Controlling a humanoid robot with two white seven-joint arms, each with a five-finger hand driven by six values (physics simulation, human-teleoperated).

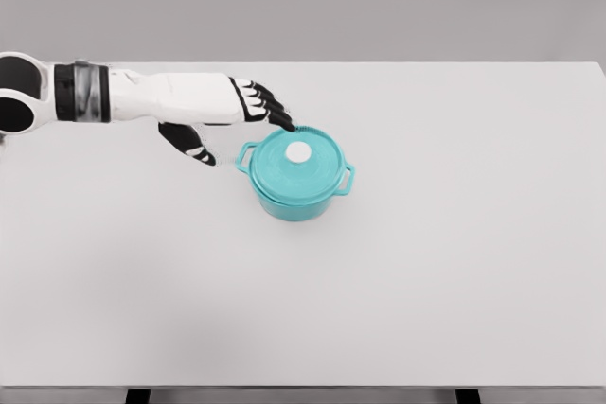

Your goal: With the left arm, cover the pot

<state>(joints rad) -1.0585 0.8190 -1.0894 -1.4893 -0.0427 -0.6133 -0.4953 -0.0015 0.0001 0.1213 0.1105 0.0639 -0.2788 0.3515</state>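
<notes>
Teal two-handled pot (301,198), lid (298,163) on, white knob (298,152)

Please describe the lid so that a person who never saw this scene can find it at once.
On the white table, find the teal pot near the middle, by the left hand. The lid sits on it, teal too, marked by a white round knob.

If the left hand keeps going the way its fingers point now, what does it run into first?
The left hand points right and slightly down; its black fingertips already sit at the round teal lid on the teal two-handled pot. That lid comes first, though height is unclear.
</notes>
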